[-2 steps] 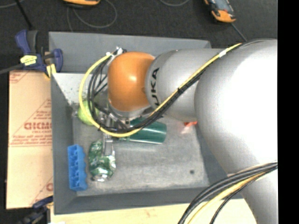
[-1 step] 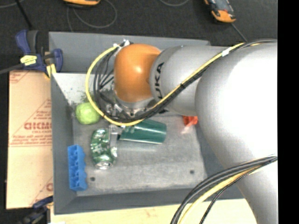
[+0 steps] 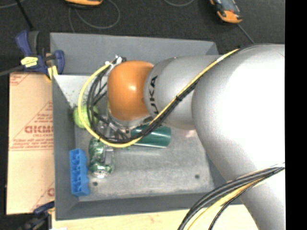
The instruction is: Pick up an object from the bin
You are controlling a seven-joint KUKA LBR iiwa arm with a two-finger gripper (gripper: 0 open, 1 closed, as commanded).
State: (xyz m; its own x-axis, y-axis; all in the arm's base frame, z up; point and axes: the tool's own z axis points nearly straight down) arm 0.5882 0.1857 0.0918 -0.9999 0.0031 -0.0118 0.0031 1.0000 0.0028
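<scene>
Four things lie near my hand (image 3: pixel 108 128) in the bin (image 3: pixel 158 176) | closest: shiny green thing (image 3: pixel 100 159) beside blue block (image 3: pixel 79 171), bin's left | step: I think lining up | hand: cannot tell if spread or pressed together | next: drop straight, pinch, lift

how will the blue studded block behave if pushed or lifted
The blue block looks like rigid moulded plastic, so probably stiff and light. Long and flat-sided, it would likely slide, not roll. Lying beside the bin wall, it may jam when pushed.
</scene>
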